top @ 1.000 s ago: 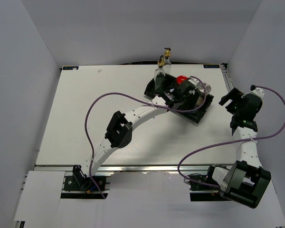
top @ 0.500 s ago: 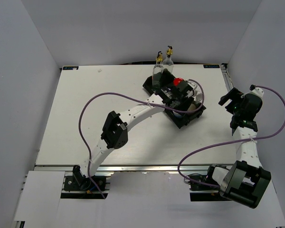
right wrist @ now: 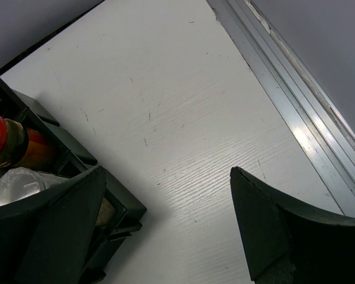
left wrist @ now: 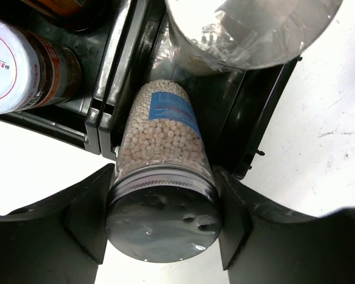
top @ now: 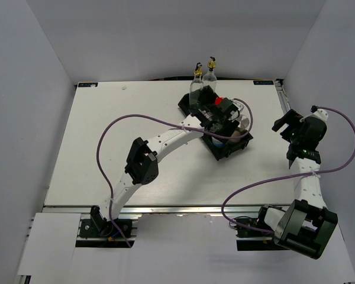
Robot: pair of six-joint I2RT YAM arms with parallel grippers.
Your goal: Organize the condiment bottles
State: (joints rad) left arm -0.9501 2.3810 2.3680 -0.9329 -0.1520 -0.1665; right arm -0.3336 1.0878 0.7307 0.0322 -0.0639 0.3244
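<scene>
My left gripper (top: 228, 126) reaches over the black tray (top: 220, 155) and is opening around a silver-capped shaker (left wrist: 163, 127) of white beads with a blue label. The shaker stands in a tray compartment, and my fingers (left wrist: 86, 219) are around its cap. A second silver-capped shaker (left wrist: 248, 29) stands just behind it. A white-lidded brown jar (left wrist: 6, 65) sits in the neighbouring compartment. Two tall glass bottles with gold pourers (top: 196, 84) (top: 210, 71) stand at the tray's far end. The red-lidded jar (top: 218, 100) (right wrist: 1, 139) sits in the tray. My right gripper (top: 291, 131) (right wrist: 165, 231) is open and empty, to the right of the tray.
The tray's corner (right wrist: 115, 204) lies just left of my right gripper. A metal rail (right wrist: 296, 89) runs along the table's right edge. The left arm's purple cable (top: 124, 127) loops over the table's middle.
The tray has turned and slid left, its right end swinging nearer. My left gripper moved with it, the shaker between its fingers. The two glass bottles barely moved. The right arm has not moved.
</scene>
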